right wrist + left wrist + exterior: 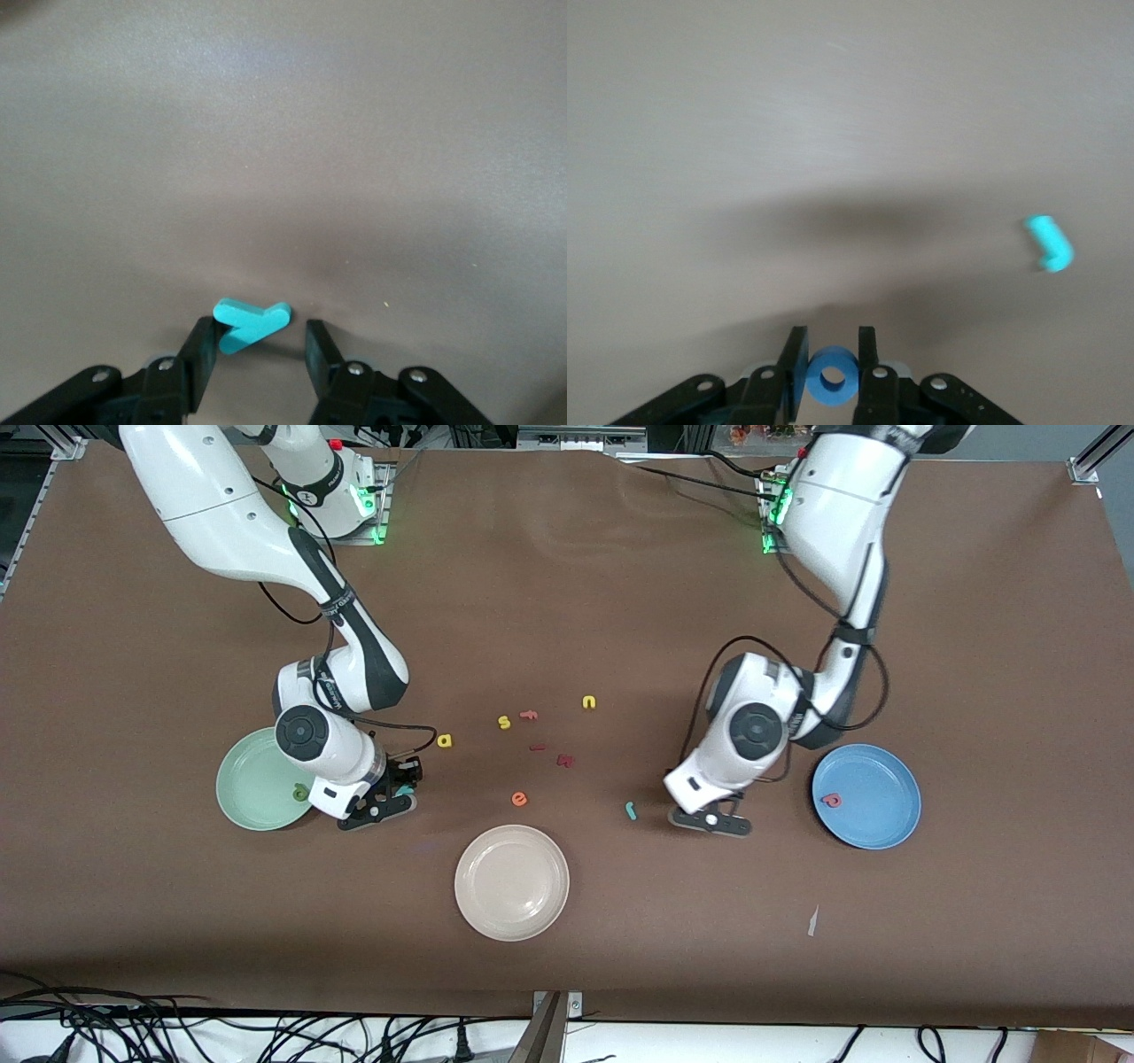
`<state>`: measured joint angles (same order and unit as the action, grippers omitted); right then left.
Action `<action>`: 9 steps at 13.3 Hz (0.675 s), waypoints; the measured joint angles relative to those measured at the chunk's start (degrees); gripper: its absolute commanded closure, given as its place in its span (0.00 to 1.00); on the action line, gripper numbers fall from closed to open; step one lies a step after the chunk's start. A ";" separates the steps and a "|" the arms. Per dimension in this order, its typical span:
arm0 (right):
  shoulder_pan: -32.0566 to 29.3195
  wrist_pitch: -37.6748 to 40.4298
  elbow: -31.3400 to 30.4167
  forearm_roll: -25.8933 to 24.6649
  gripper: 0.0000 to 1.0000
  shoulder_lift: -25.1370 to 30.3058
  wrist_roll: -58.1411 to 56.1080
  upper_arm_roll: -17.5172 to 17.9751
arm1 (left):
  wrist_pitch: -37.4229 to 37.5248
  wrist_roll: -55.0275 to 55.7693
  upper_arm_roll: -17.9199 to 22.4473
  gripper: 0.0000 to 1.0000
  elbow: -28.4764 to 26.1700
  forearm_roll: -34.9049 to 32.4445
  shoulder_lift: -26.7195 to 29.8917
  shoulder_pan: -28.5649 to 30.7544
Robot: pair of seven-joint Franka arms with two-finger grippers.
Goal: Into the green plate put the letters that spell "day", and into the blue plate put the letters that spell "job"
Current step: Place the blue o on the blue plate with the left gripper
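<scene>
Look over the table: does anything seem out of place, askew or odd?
Only a small pale scrap stands out: it lies on the table, nearer to the front camera than the blue plate, and is no letter. Nothing looks spilled or damaged.

I see the olive-green d (301, 789) in the mint-green plate (248, 793), the salmon-red b (831, 800) in the blue plate (886, 819), and the yellow a (445, 740) and hook-shaped teal j (631, 810) on the table. The blue ring o (832, 377) sits between black fingers; the teal y (251, 325) lies flat.

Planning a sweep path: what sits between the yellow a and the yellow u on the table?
In the front view, a yellow s and a pinkish-red f lie between the yellow a and the yellow u.
</scene>
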<state>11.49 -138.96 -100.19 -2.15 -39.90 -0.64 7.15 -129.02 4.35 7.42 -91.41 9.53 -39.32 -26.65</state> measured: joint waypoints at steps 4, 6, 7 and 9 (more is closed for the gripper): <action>0.04 -0.09 -0.05 0.00 0.53 -0.01 0.00 0.00 | 4.31 -16.42 0.09 0.87 -4.62 0.00 7.23 11.17; 0.05 -0.13 -0.07 0.00 0.53 -0.01 0.02 0.01 | 4.32 -24.04 0.05 0.86 -8.02 0.00 8.94 15.16; 0.06 -0.14 -0.07 0.00 0.53 -0.01 0.04 0.01 | 4.29 -27.23 0.03 0.85 -9.06 -0.06 9.26 16.53; 0.08 -0.16 -0.07 0.00 0.54 -0.01 0.26 0.01 | 4.01 -31.35 0.01 0.78 -10.09 -2.56 9.38 18.23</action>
<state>11.57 -139.12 -100.26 -2.15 -39.91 -0.38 7.16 -125.01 -26.99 7.43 -101.50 6.97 -29.94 -8.42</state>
